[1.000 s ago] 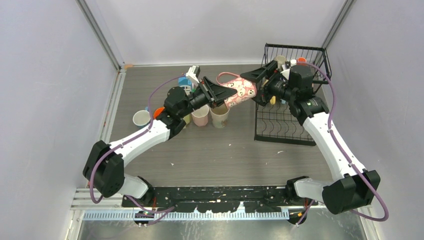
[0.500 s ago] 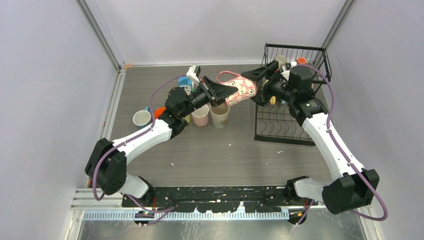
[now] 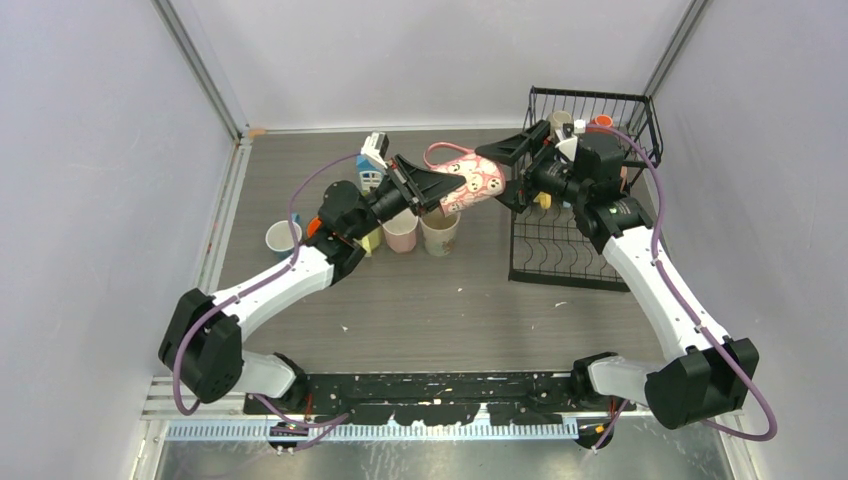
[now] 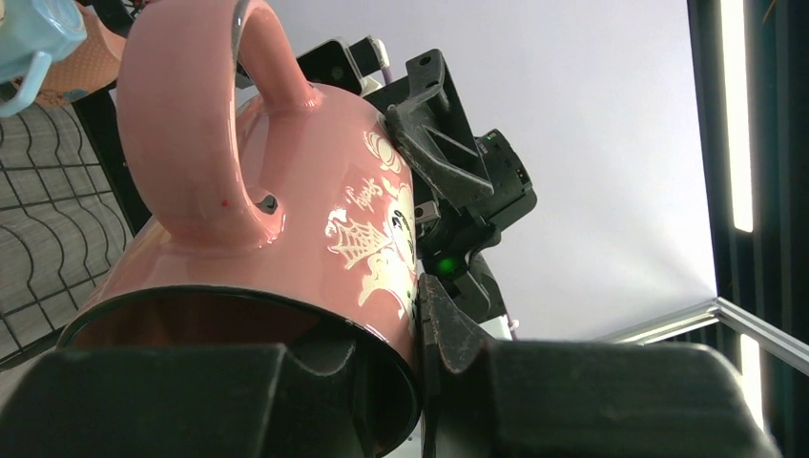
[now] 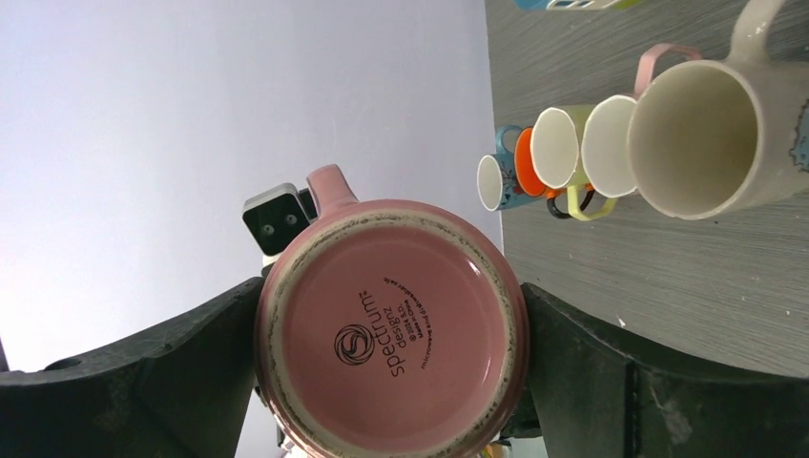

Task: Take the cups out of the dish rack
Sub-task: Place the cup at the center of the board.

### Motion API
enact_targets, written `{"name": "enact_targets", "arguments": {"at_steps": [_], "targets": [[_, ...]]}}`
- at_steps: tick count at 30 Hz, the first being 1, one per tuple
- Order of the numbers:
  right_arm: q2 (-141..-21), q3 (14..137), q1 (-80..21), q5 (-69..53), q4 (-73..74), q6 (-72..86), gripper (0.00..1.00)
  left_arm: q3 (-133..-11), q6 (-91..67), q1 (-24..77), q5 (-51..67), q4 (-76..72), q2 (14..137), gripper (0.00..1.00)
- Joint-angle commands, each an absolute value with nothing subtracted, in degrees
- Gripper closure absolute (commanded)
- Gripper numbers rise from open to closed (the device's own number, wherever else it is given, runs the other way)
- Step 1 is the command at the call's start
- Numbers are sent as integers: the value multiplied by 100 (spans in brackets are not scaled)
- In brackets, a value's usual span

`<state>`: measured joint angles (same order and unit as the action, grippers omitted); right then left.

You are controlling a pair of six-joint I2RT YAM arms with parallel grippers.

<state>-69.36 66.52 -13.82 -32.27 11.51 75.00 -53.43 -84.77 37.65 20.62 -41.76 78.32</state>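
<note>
A pink cup (image 3: pixel 468 182) with white prints hangs on its side in the air between both arms, handle up. My left gripper (image 3: pixel 425 187) is shut on its rim, one finger inside and one outside (image 4: pixel 420 324). My right gripper (image 3: pixel 508 172) stands open, its fingers flanking the pink cup's base (image 5: pixel 391 334) without a firm hold. The black wire dish rack (image 3: pixel 570 262) stands at the right, with two cups (image 3: pixel 562 120) in its upper basket. Several cups (image 3: pixel 440 232) stand on the table under the pink one.
A small toy block house (image 3: pixel 372 160) stands behind the row of unloaded cups, which runs left to a light blue one (image 3: pixel 282 238). In the right wrist view a big cream cup (image 5: pixel 706 134) is the nearest of those on the table. Walls close in the table.
The left arm has drawn the pink cup a little to the left and tilted it. The right gripper's fingers have spread slightly wider round the base.
</note>
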Motion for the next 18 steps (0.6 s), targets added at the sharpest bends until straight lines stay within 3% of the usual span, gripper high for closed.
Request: {"name": "enact_targets", "arguments": {"at_steps": [1,18], "targets": [[-6722,6702,-1252,-3334,619,7539,0,-5399,-8279,3428,1665,-4772,7400,100],[-6715,6748,-1228,-3400,523,7541,0,-5357,-8139,3291,1811,-4637,7260,100]]}}
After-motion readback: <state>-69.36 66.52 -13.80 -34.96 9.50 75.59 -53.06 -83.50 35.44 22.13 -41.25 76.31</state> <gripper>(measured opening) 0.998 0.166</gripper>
